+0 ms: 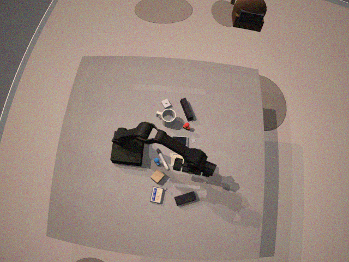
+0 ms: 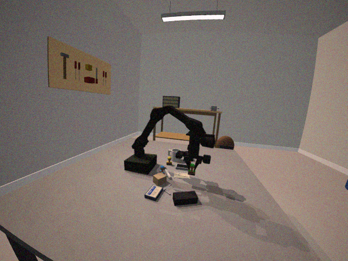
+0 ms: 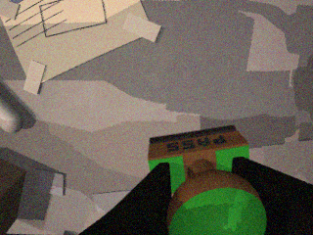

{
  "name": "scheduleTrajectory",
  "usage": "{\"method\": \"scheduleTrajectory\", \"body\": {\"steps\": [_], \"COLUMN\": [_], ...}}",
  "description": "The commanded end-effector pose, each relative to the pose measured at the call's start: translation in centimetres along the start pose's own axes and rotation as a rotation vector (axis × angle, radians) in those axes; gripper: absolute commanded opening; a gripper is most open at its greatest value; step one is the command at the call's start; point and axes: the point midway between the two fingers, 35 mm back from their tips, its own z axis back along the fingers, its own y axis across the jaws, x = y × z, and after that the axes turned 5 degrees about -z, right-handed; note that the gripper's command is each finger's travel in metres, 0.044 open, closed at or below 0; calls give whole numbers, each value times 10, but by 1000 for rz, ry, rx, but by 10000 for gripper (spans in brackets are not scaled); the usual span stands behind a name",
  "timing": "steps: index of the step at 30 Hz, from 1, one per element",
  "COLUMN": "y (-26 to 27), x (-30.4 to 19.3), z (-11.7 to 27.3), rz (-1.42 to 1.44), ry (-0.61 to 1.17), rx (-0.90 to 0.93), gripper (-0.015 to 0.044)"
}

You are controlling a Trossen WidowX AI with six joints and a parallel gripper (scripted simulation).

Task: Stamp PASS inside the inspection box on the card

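My gripper (image 2: 192,169) (image 3: 201,170) is shut on the green-knobbed PASS stamp (image 2: 192,165) (image 3: 217,212). The stamp is held upright above the bench, beside the card; its PASS label shows in the wrist view. The cream card (image 1: 175,158) (image 2: 181,175) (image 3: 119,30) is taped down and lies at the upper left of the wrist view. The lower part of its inspection box (image 3: 75,29) shows no print; the top is cut off. The dark ink pad (image 1: 180,140) (image 2: 181,166) lies behind the card, partly hidden by the arm.
A white marker (image 1: 162,160) (image 3: 9,116) and a blue stamp (image 1: 156,160) lie near the card. A wooden block (image 1: 157,176) (image 2: 159,179), a blue-and-white box (image 1: 156,195) and a black block (image 1: 185,198) (image 2: 185,198) stand in front. A red stamp (image 1: 186,125) and a mug (image 2: 174,157) are behind.
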Motion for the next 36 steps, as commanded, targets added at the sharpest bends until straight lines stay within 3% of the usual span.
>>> {"method": "scheduleTrajectory", "body": {"steps": [1,36], "y": [-1,1], "x": [-2,-2], "z": [-8,-65], "rz": [3,3], "ry": [4,4], "rx": [2,2], "gripper": [0,0]}}
